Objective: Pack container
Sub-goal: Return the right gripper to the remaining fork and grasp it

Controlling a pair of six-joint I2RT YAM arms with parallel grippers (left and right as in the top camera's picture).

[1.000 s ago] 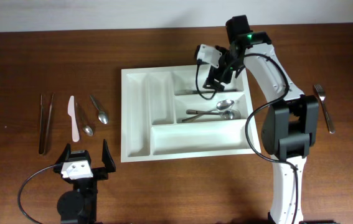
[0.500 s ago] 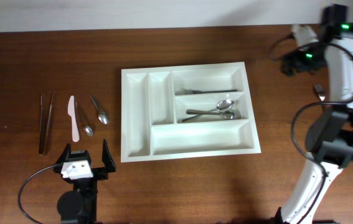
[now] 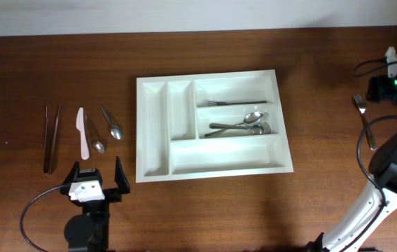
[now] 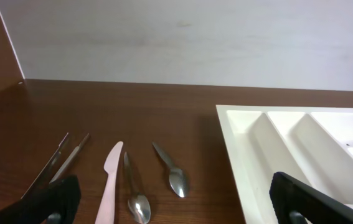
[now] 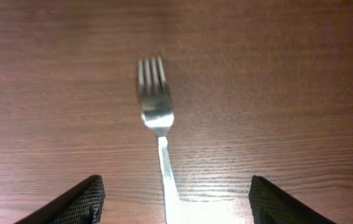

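Observation:
The white five-compartment container (image 3: 153, 133) lies mid-table; its edge shows in the left wrist view (image 4: 251, 162). A fork (image 3: 237, 103) lies in its top wide compartment and spoons (image 3: 244, 126) in the middle one. My right gripper (image 5: 173, 202) is open above a steel fork (image 5: 157, 124) lying on the table at the far right (image 3: 364, 120). My left gripper (image 4: 170, 205) is open and empty at the front left (image 3: 93, 183). Ahead of it lie two spoons (image 4: 171, 174), a pale knife (image 4: 111, 180) and tongs (image 4: 61, 160).
The tongs (image 3: 51, 136), knife (image 3: 82, 133) and spoons (image 3: 103, 129) lie in a row on the dark wooden table left of the container. A pale wall runs along the table's far edge (image 4: 182, 37).
My right arm has swung from over the container's top compartment out to the far right edge, leaving a fork in the compartment. The left arm has not moved.

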